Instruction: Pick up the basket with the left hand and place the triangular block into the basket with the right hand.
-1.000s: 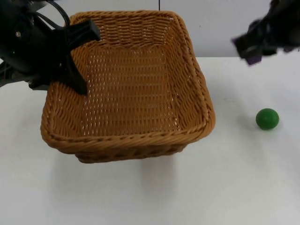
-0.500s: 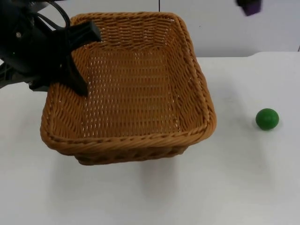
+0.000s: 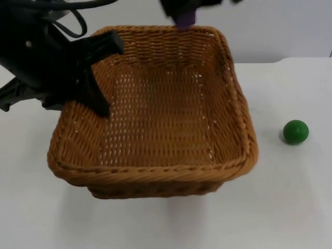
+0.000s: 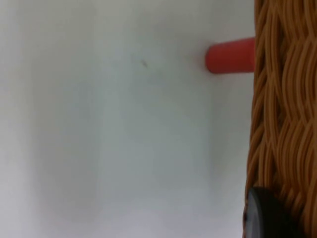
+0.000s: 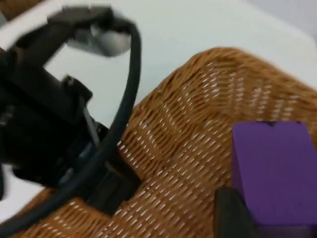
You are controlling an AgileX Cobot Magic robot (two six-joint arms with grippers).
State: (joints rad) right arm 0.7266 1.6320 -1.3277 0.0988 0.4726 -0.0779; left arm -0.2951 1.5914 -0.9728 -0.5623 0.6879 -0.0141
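While the left gripper (image 3: 98,78) pinches the left wall of the basket (image 3: 155,171) and holds it above the table (image 3: 290,207), the right gripper (image 3: 182,13), closed on the purple block (image 5: 275,173), hangs over the basket's far rim. Step in hand: carrying the block over the basket. The next move calls for bringing the block nearer, over the woven floor, then parting the fingers to let it drop. A green ball (image 3: 295,131) lies well to the right; a red cylinder (image 4: 230,55) lies beside the basket's outer wall.
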